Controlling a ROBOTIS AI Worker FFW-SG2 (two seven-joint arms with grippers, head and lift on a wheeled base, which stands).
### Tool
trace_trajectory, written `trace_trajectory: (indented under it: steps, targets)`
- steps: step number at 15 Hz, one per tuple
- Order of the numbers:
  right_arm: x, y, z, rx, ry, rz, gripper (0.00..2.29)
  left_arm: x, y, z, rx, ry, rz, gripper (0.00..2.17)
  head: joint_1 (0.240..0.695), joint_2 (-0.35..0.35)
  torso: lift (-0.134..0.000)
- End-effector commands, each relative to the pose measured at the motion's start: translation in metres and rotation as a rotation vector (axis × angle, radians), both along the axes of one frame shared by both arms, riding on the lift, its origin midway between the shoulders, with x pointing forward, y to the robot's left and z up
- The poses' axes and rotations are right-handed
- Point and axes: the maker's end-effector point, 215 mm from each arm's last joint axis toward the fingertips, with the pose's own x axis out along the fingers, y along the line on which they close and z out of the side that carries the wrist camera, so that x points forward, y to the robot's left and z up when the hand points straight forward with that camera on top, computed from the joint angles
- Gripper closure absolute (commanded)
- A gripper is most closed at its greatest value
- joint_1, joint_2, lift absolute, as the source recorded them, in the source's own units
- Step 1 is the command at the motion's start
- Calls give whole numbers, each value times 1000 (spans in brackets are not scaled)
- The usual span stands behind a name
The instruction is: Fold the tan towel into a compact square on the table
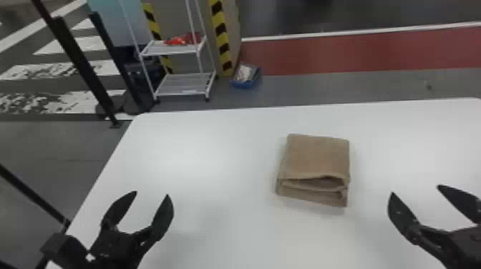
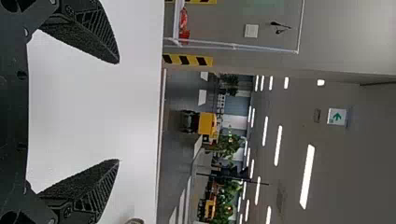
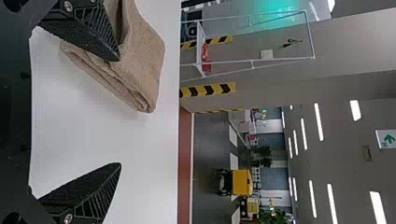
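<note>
Beyond the far edge of the white tabletop, a white wire-framed cart stands on the grey floor with something red on its upper shelf, beside yellow-and-black striped edging. To its right sits a blue bin, near a broad red band on the floor. On the tabletop lies the tan towel, folded into a thick, nearly square bundle, well in from the left edge and near the far one. Its stacked layers show on the side facing the robot — the upper ones gape a little. The left end effector is over the tabletop near its left edge, spread wide with nothing between its fingers. The right end effector is also wide and holds nothing — apart from the towel, to its right and closer to the robot.
</note>
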Motion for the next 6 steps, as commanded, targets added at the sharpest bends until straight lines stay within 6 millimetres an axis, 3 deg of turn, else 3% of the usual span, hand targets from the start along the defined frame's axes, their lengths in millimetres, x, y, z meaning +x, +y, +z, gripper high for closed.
trace_trajectory:
  steps: [1,6]
  targets:
    - [1,0,2,2,-5,-2,80,0,0,0,-1,2,0,137,695,216,-124]
    - [1,-4,2,-2,-5,-7,80,-3,0,-4,-4,8,4,137,695,213,-124]
